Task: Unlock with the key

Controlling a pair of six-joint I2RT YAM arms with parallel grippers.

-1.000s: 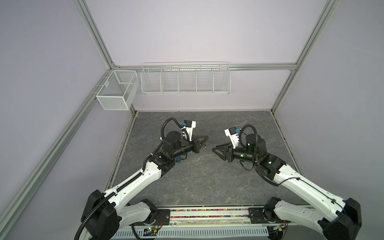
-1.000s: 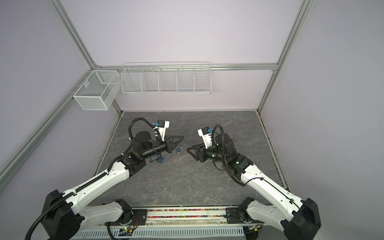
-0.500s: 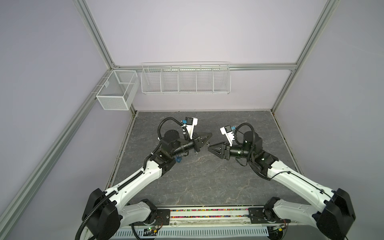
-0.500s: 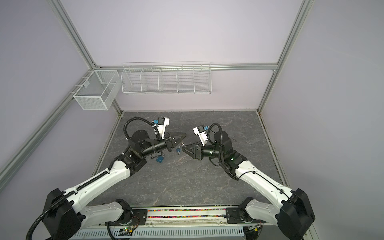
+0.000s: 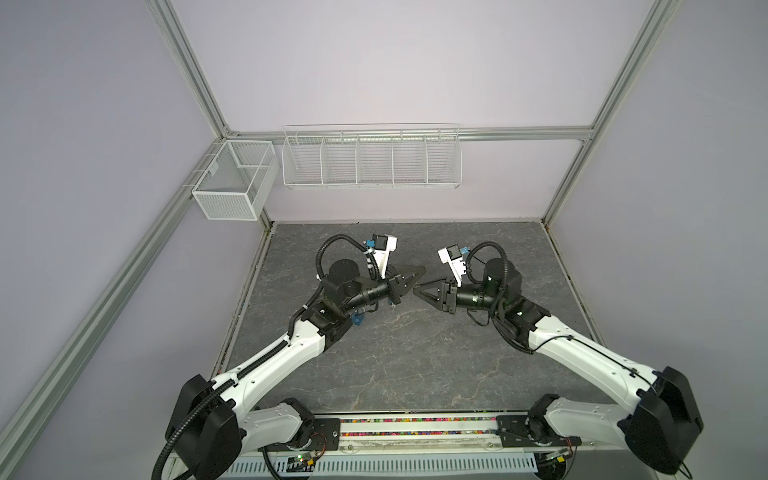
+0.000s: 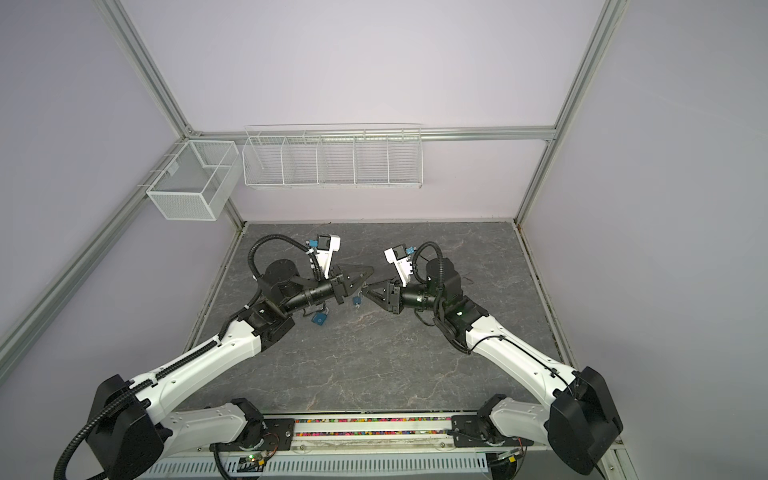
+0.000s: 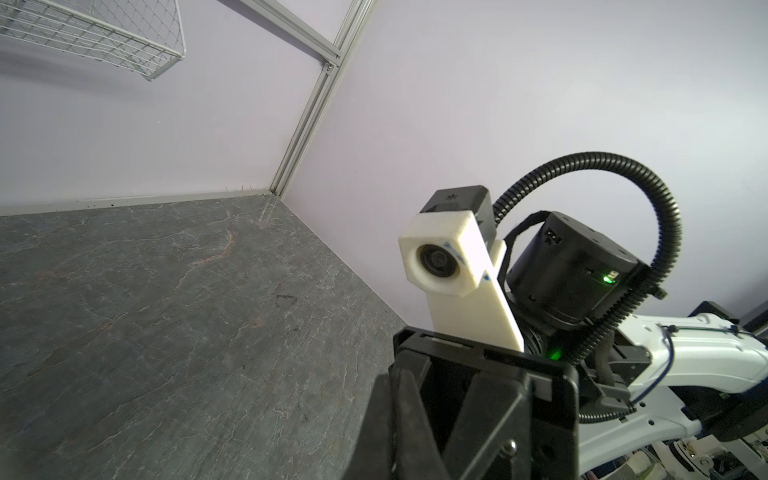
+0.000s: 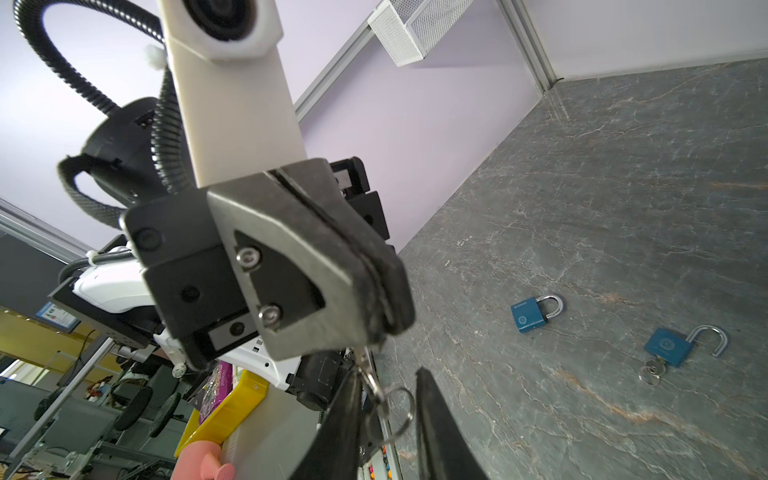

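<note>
My left gripper point(image 5: 415, 281) is shut on a small silver key point(image 8: 365, 362), which hangs from its fingertips point(image 8: 380, 291) with a key ring point(image 8: 397, 411) below it. Tip to tip with it, my right gripper point(image 8: 386, 401) is open; its two dark fingers point(image 8: 343, 419) stand either side of the key ring, a gap showing on both sides. In both top views the grippers meet above the middle of the table. A blue padlock point(image 8: 530, 315) with its shackle shut lies on the table. A second blue padlock point(image 8: 669, 347) lies nearby, shackle swung open and keys in it.
The grey stone-patterned table point(image 5: 395, 365) is walled at the back and both sides. A white wire rack point(image 5: 372, 160) and a mesh basket point(image 5: 232, 185) hang on the walls. In a top view the padlocks point(image 6: 319, 319) lie just under the left arm.
My right gripper has moved left up to the left gripper's tips and narrowed its jaws around the key ring. The left gripper stays shut on the key, shifted slightly towards the back.
</note>
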